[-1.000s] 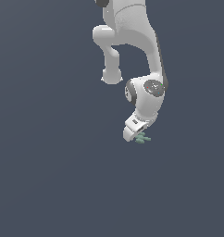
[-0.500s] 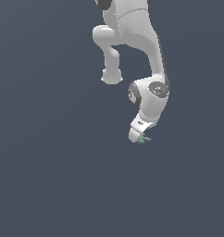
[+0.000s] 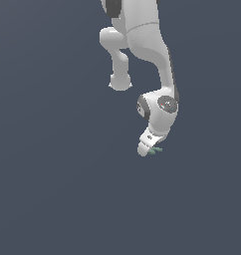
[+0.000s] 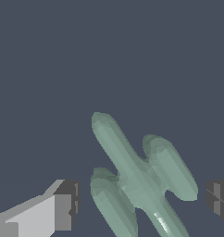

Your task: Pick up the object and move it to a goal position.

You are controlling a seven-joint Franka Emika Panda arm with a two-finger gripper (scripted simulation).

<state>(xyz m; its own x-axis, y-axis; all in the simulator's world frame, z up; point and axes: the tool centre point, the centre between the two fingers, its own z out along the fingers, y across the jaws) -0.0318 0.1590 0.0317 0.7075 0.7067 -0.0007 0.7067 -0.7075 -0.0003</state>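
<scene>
The object (image 4: pixel 141 178) is a small pale grey-green flat piece shaped like a toy plane, lying on the dark grey floor. In the wrist view it sits between my two fingers (image 4: pixel 63 203), which stand wide apart and do not touch it. My gripper (image 4: pixel 141 203) is open around it. In the exterior view the white gripper (image 3: pixel 146 149) is low over the floor, and the object (image 3: pixel 156 150) pokes out on the side toward the exterior view's right.
The white arm (image 3: pixel 157 64) reaches down from the top of the exterior view. The floor (image 3: pixel 53 189) is a plain dark grey surface with nothing else on it in view.
The gripper has lowered toward the floor and now sits around the object. The object has not moved.
</scene>
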